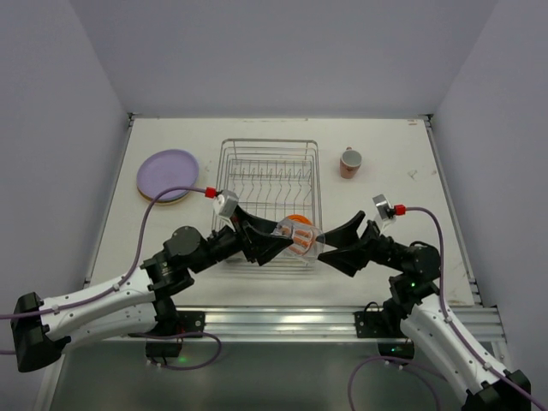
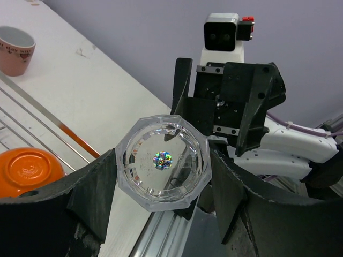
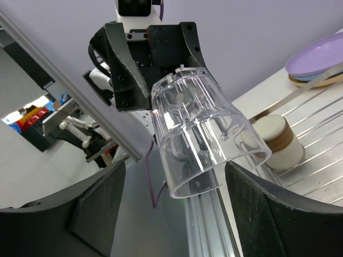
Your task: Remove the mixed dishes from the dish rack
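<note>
The left fingers point(image 2: 91, 198) are clamping the base of the clear glass point(image 2: 162, 160), holding it on its side in the air over the near edge of the dish rack point(image 1: 270, 171). The right fingers point(image 3: 96, 209) are standing wide around its mouth end, not yet gripping. For a clean handover, the right should be closing squarely on the wall before the left is releasing.

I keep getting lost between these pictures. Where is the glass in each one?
Top external: the glass is just below the middle, on its side.
Left wrist: the glass is in the middle, its bottom towards us.
Right wrist: the glass is in the middle, its mouth towards us.
Shared landmark: the rack.
</note>
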